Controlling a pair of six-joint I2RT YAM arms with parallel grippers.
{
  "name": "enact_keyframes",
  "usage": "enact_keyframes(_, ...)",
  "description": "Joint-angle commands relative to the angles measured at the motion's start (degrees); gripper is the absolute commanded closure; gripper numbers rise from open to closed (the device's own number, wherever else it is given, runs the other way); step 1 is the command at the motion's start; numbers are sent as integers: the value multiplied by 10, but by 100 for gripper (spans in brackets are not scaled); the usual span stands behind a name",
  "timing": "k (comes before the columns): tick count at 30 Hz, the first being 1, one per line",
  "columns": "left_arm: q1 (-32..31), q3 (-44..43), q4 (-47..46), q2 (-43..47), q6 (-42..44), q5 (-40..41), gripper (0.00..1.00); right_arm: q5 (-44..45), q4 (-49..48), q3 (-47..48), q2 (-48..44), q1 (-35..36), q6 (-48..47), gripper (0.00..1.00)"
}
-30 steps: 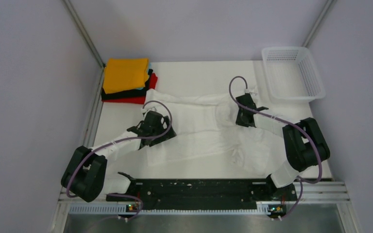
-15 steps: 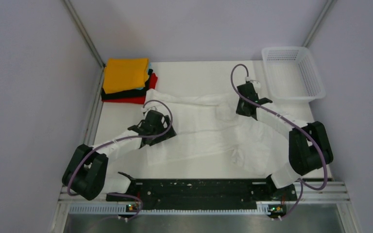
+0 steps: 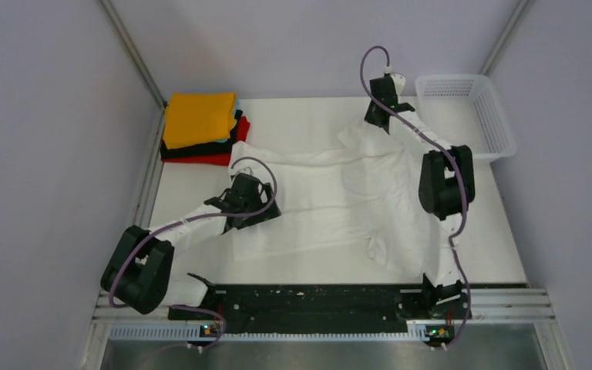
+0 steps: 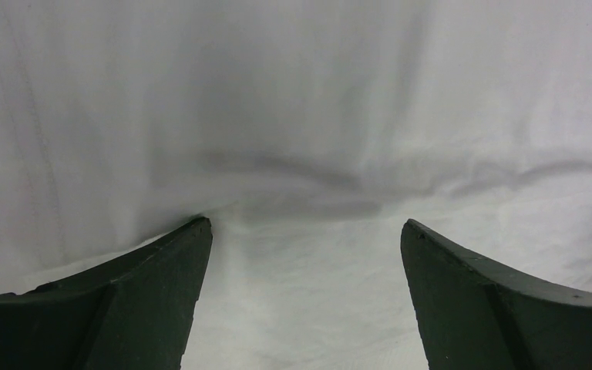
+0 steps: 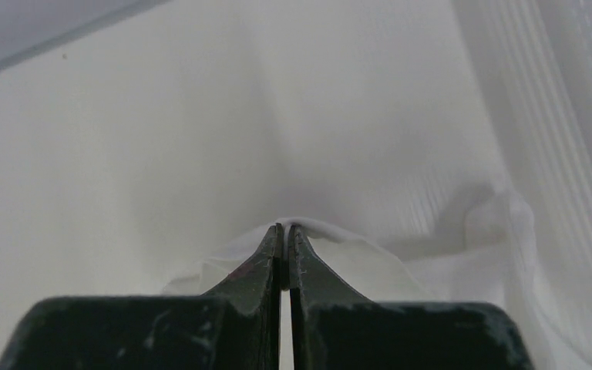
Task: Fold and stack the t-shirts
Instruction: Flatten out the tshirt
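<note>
A wrinkled white t-shirt (image 3: 316, 208) lies spread across the table (image 3: 293, 109), near the stack of folded shirts (image 3: 200, 123) in the far-left corner. The right fingers (image 5: 266, 266), pressed together on its far edge, hold that edge raised; the left fingers (image 4: 154, 266) rest wide apart on the cloth (gripping nothing). Seemingly straightening before folding: next, pull taut, lay flat.

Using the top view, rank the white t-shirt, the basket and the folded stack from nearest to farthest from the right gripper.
1. white t-shirt: pinched by the right gripper.
2. basket: just to its right, far corner.
3. folded stack: far-left corner.
</note>
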State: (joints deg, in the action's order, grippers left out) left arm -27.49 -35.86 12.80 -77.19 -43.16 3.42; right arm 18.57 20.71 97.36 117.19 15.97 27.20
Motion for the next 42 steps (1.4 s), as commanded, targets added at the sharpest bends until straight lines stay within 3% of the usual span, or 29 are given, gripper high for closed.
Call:
enact_keyframes(1,2,16,4,-42,43,-30,2,1,-28,184,151,-34,-7,100)
enact_keyframes(5,2,22,-1,-35,59,-65,2,3,-57,394,303,-47,-2,99)
enact_keyframes(6,2,24,-1,-30,60,-67,2,-6,-69,425,325,-48,-2,87)
enact_keyframes(7,2,25,-1,-24,61,-68,2,-21,-87,429,333,-48,-1,83)
enact_keyframes(8,2,27,-1,-14,61,-70,2,-35,-110,419,330,-48,-4,74)
enact_keyframes(11,2,29,-3,4,62,-73,1,-62,-168,367,286,-48,-29,23)
enact_keyframes(13,2,28,-3,15,63,-75,1,-73,-165,346,252,-48,-61,4)
enact_keyframes(17,1,35,-14,42,52,-66,1,-87,-111,293,162,-48,-117,1)
enact_keyframes(23,1,32,-5,80,47,-47,1,-67,-105,120,5,-47,-149,1)
enact_keyframes(28,-1,28,0,92,48,-42,1,-171,-136,-29,-78,-48,-181,1)
enact_keyframes(36,-1,3,11,82,46,-2,1,-230,-115,-44,-18,-47,-178,1)
enact_keyframes(42,2,-9,-6,23,58,37,1,-152,-92,37,86,-51,-169,1)
